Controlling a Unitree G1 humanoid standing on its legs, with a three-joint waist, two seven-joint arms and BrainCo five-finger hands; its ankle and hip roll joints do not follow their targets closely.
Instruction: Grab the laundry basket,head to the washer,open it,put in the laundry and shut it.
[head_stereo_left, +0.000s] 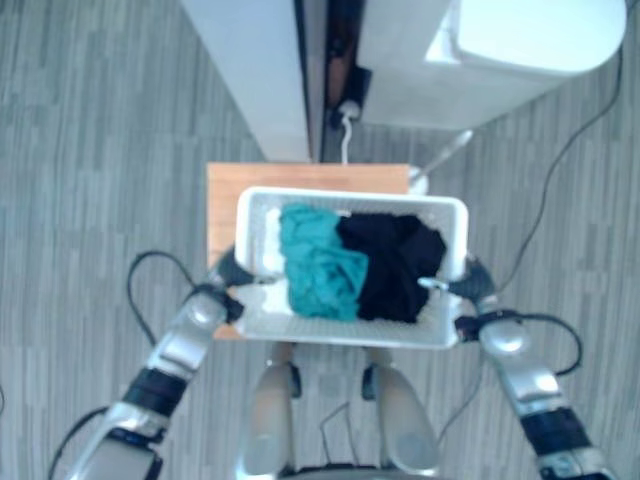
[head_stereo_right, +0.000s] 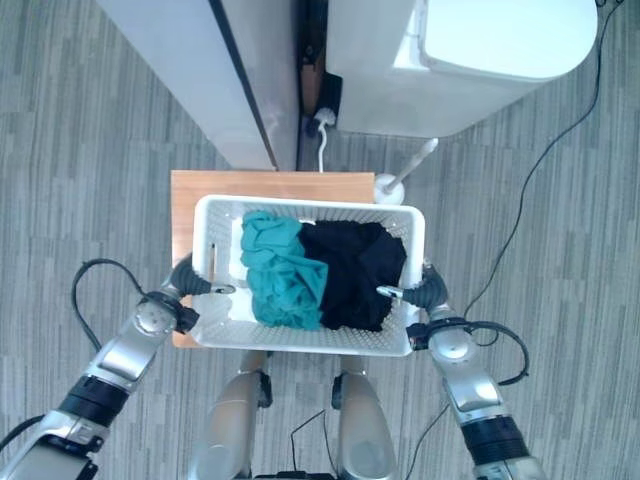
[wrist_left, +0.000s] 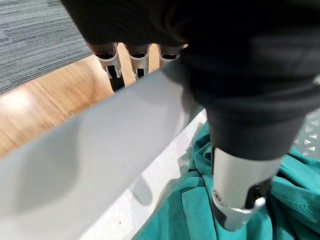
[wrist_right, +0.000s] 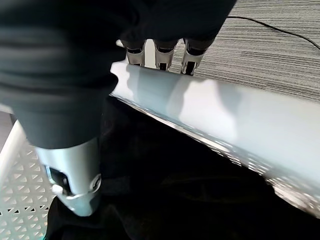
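A white laundry basket (head_stereo_left: 350, 197) holds a teal cloth (head_stereo_left: 318, 265) on its left and a black cloth (head_stereo_left: 400, 265) on its right. It overhangs the near edge of a small wooden table (head_stereo_left: 225, 200); I cannot tell whether it rests on it. My left hand (head_stereo_left: 228, 272) is open around the basket's left rim (wrist_left: 100, 150), with fingers (wrist_left: 112, 65) outside and thumb (wrist_left: 240, 195) inside over the teal cloth. On the right rim (wrist_right: 210, 115) my right hand (head_stereo_left: 470, 280) is open the same way, its thumb (wrist_right: 72, 175) over the black cloth.
A white washer (head_stereo_left: 480, 60) stands past the table at the far right, and a tall white cabinet (head_stereo_left: 255, 70) at the far left, with a dark gap between them. A white stick-like object (head_stereo_right: 405, 170) leans by the table's far right corner. A thin black cable (head_stereo_left: 560, 160) crosses the floor at right.
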